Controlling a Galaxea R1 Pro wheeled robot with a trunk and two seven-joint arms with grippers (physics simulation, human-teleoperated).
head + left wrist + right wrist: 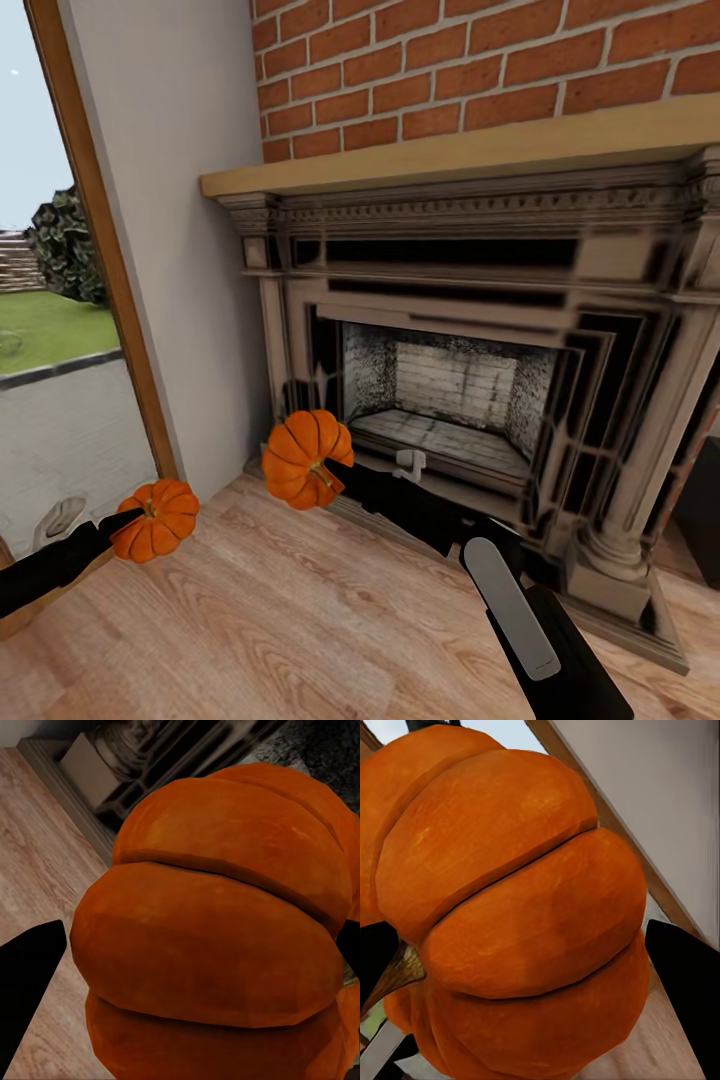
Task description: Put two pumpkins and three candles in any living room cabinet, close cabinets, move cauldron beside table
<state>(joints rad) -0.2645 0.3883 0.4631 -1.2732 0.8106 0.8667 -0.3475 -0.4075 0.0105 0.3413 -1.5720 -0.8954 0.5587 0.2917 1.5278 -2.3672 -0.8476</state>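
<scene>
L gripper (128, 522) clamped on pumpkin (157, 519) – R gripper (335, 472) clamped on 2nd pumpkin (303, 456); both held above wood floor (300, 620), fireplace (480, 400) behind.

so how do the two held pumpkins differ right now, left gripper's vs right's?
Head view: the left gripper's pumpkin hangs lower, near the window frame; the right gripper's pumpkin rides higher, before the fireplace. The left one looks smaller there. Its stem area faces up toward the camera; the right one's points down along its arm. Shared: bright orange, ribbed, each clamped, off the floor.
</scene>
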